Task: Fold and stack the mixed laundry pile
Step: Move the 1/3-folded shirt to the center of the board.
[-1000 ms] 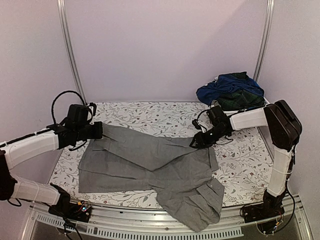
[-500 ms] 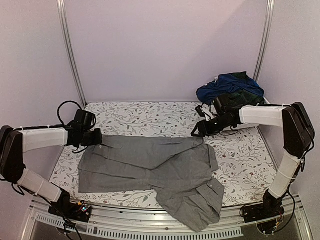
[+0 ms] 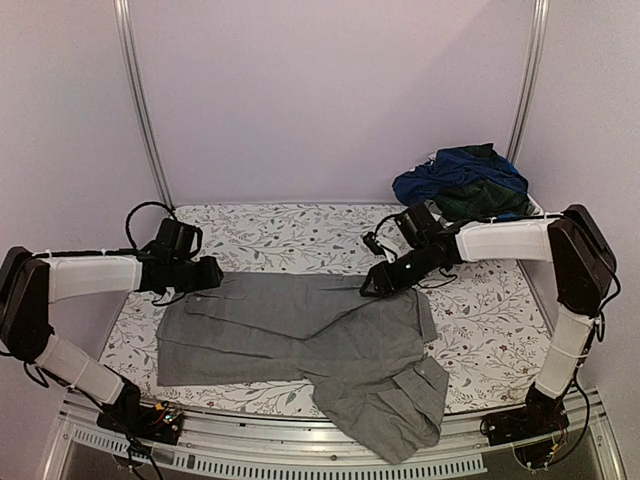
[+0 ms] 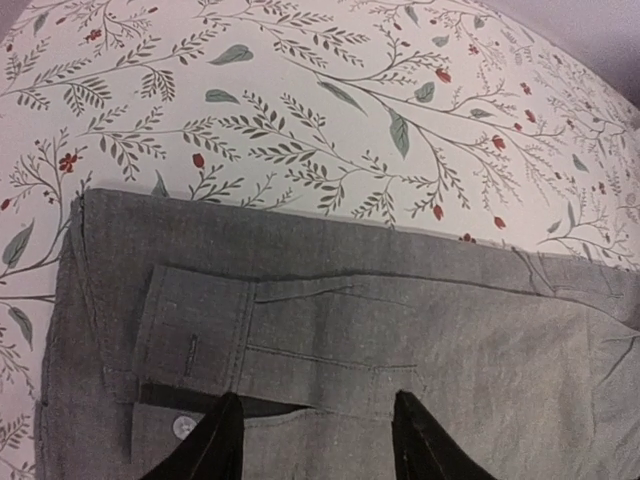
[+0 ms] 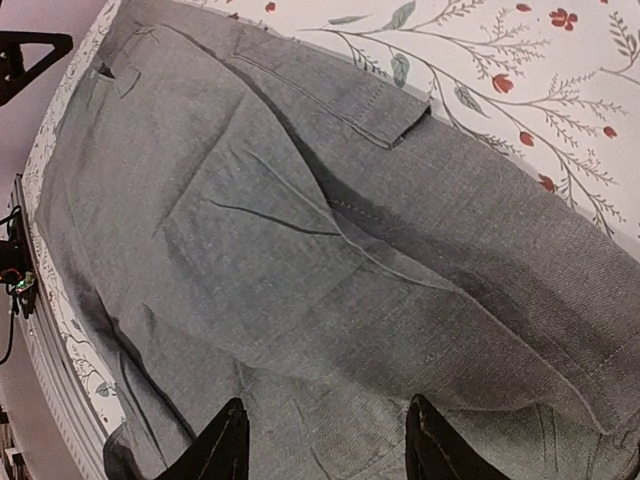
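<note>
Arms reach inward, low; left gripper (image 3: 212,272), right gripper (image 3: 368,284) apart over grey garment (image 3: 300,330).

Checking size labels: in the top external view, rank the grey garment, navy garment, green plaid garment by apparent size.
1. grey garment
2. navy garment
3. green plaid garment, partly buried; ranks 2-3 unsure.

A grey garment (image 3: 290,330) lies spread on the floral counter (image 3: 290,228); the left gripper (image 3: 214,276) and the right gripper (image 3: 369,287) sit at its far corners.
</note>
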Controlling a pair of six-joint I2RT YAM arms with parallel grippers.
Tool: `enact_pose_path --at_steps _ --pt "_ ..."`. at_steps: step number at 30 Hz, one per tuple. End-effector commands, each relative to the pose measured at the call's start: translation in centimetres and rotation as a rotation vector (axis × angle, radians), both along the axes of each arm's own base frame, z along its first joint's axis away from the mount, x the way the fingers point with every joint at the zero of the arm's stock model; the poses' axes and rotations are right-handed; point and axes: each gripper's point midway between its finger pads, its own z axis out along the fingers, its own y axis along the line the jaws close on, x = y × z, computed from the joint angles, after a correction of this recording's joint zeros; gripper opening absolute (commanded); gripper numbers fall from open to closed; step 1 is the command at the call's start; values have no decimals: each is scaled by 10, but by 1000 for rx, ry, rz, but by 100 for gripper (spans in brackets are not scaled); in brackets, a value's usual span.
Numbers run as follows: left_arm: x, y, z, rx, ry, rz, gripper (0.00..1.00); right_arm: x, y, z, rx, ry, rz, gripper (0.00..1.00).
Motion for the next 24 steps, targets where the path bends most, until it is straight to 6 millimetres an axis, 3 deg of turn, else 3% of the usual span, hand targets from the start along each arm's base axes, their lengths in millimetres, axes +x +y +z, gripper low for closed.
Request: enact_pose_path --at_steps 1,4,9,12,19,24 --pt "-8 -17 -22 -81 53 -15 50 3 -11 -53 -98 78 -53 52" --pt "-12 -13 -34 -114 73 39 49 8 -17 -80 -167 97 -68 51" --pt "-13 13 -71 -91 207 172 27 31 -24 -109 -254 94 -100 50" --pt "-7 29 -90 -96 262 235 20 58 -32 -115 -303 62 -141 49" --pt "53 46 -102 -178 266 273 14 119 -45 -124 -315 30 -214 48" --pt "102 53 -103 -219 258 286 13 168 -42 -119 -304 -28 -240 48"
